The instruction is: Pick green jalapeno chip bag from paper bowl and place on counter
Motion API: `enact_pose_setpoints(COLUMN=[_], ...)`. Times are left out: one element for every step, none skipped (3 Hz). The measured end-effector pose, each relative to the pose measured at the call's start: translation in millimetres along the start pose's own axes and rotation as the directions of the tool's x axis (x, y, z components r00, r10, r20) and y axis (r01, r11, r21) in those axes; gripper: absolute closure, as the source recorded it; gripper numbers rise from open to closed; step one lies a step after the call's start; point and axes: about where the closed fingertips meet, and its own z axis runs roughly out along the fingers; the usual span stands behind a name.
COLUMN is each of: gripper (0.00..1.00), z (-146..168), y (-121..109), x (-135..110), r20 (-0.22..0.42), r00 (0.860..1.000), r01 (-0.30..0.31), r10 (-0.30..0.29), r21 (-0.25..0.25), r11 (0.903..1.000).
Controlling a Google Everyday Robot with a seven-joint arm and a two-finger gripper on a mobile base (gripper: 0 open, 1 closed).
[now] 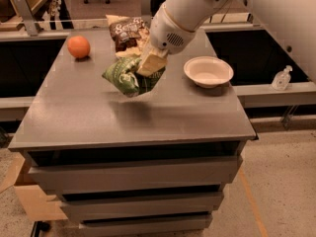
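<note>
The green jalapeno chip bag [123, 80] hangs crumpled over the middle of the counter [98, 117], apart from the paper bowl [208, 72] near the counter's right edge. The gripper [149, 64] has its jaws clamped on the bag's upper edge. The bag seems clear of the surface, with a shadow beneath it. Farther back lie a brown chip bag [126, 31] and an orange [78, 47].

my gripper [148, 65] above mid-counter [98, 117], clamped on the green jalapeno chip bag [129, 79], bag off the surface | paper bowl [208, 72] on counter, right of bag | larger chip bag [126, 31] behind bag | orange [78, 47] back-left on counter
</note>
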Motion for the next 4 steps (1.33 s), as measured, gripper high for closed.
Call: enact_pose_setpoints(gripper=[1.00,0.85,0.62,0.39], z=[21.5,23.1,24.1,24.8], y=[17.9,19.5,20.3,21.0], x=[-3.6,-4.8,-6.0,-7.2], r20=[0.039,0.040,0.040,0.040], r00=[0.999,0.999,0.999,0.999], r01=[0.003,0.005,0.007,0.010], r10=[-0.001,-0.003,-0.005,-0.007], r21=[-0.053,-0.057,-0.059,-0.060], r11=[0.9986,0.9984,0.9982,0.9981])
